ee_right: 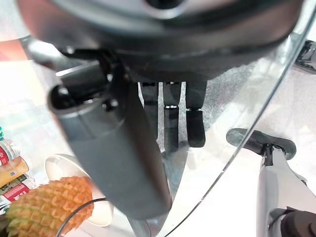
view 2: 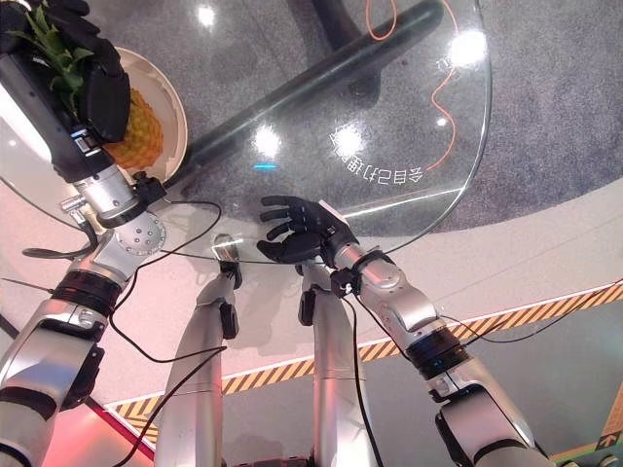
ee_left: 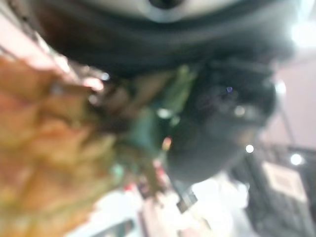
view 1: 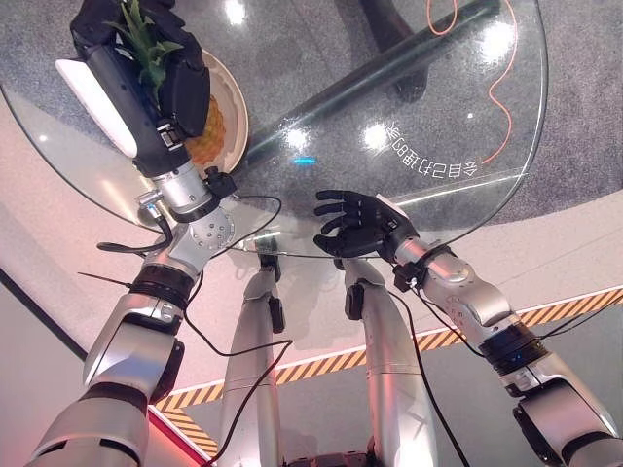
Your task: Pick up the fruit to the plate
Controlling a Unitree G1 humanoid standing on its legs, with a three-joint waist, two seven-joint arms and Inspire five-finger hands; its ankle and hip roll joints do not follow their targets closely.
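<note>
I see left hand [view 1: 146,73] clenched round green leafy crown of rough golden pineapple [view 2: 136,126], fruit over cream round plate [view 1: 234,107] at ten o'clock on round glass table [view 1: 438,136]. Judgement: heavy, stiff, prickly; crown hold risks swing. Right hand [view 1: 355,226] relaxed, empty, at six o'clock edge.

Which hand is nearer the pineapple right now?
Left. The left hand grips the pineapple over the plate; the right hand rests open at the table's near edge.
</note>
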